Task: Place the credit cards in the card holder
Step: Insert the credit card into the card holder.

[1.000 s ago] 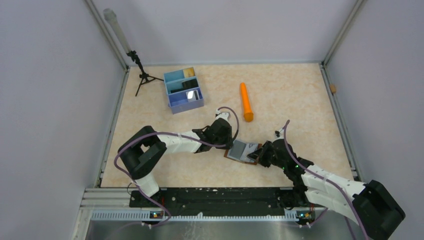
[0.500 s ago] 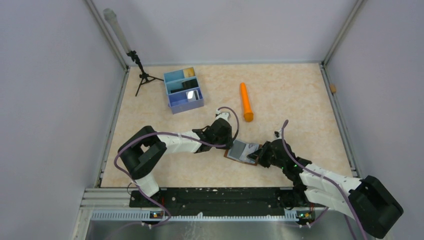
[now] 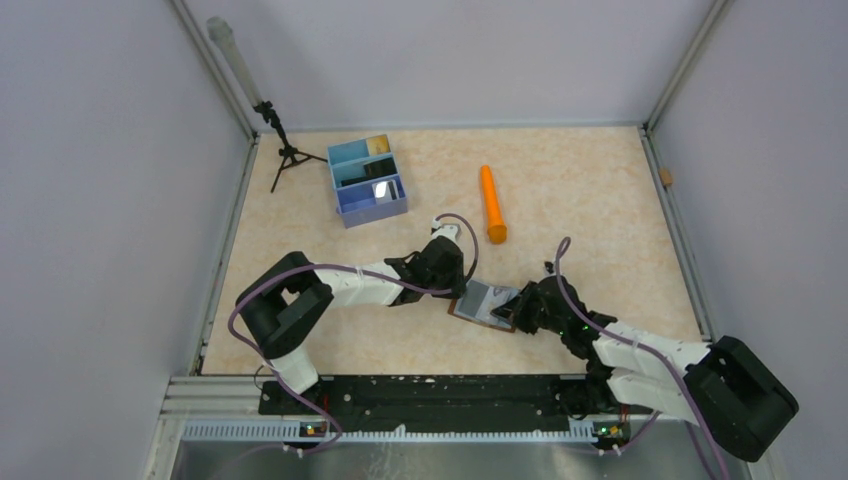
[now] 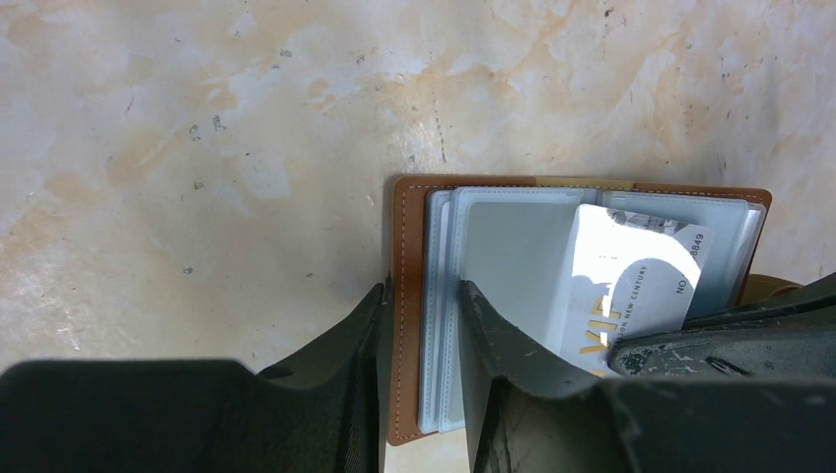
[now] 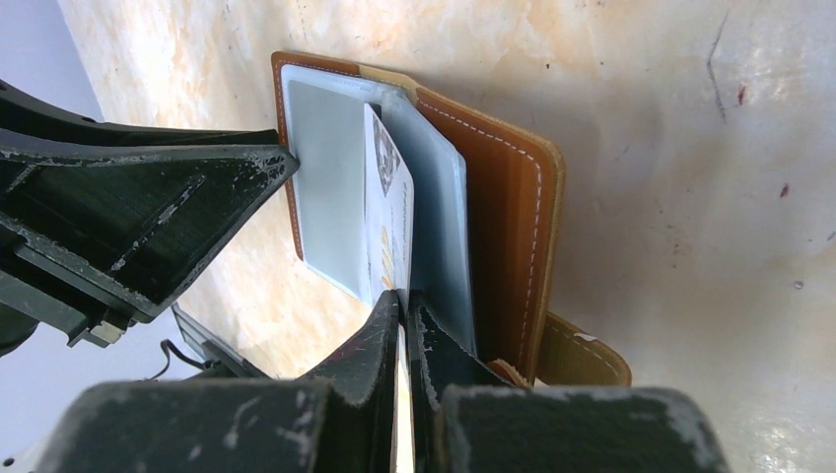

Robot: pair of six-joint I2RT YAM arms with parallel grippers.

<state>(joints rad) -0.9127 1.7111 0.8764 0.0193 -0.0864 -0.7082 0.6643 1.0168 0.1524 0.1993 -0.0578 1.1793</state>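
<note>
Centre of the counter (image 3: 600,190): brown leather card holder (image 3: 487,305) lying open and flat, clear sleeves (image 4: 503,256) facing up, both arms meeting over it.
Left end effector (image 4: 419,296): jaws part-way apart, straddling the holder's stitched edge. One finger (image 4: 483,335) sits on the sleeves, the other outside the leather. It's pinning, not clamping, from what shows.
Right end effector (image 5: 402,305): closed tight on a white credit card (image 5: 389,207) with gold VIP lettering, gripped by its near end.
Card position: held on edge, tilted, far end in among the sleeves. Whether it's inside a pocket, can't tell.
Snap tab (image 5: 582,360): poking out beside the right fingers.
Far left: blue tray (image 3: 345,200) well apart, with tan, black and silvery credit cards (image 3: 378,165) in its three compartments.
Beyond the holder: orange cylinder (image 3: 491,203), lying loose.
</note>
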